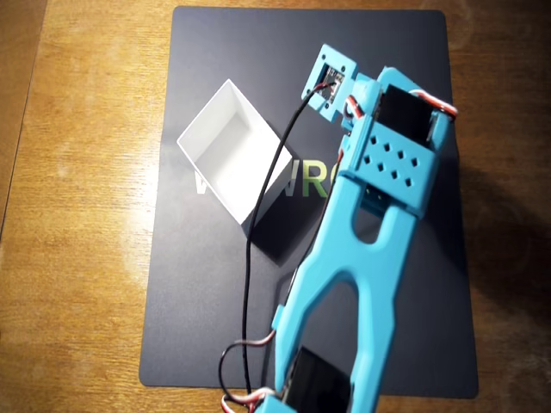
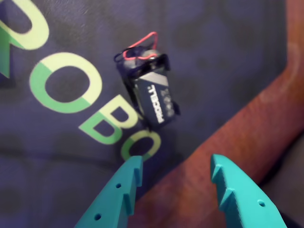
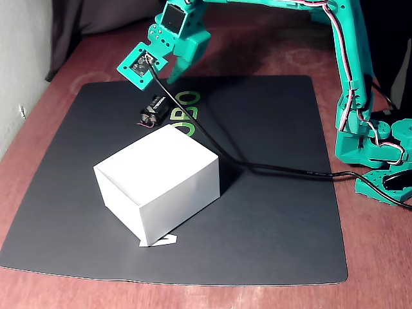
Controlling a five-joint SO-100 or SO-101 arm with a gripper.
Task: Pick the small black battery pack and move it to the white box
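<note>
The small black battery pack lies flat on the black mat, with white lettering on top and red and black wires at its far end. In the fixed view the battery pack sits just behind the white box, apart from it. The box stands open-topped and empty on the mat in the overhead view. My teal gripper is open and empty, hovering above the mat a little short of the pack. In the fixed view the gripper hangs above and behind the pack. The arm hides the pack in the overhead view.
A black mat with green lettering covers the wooden table. A black cable runs from the wrist camera across the mat, behind the box. The arm's base stands at the right edge.
</note>
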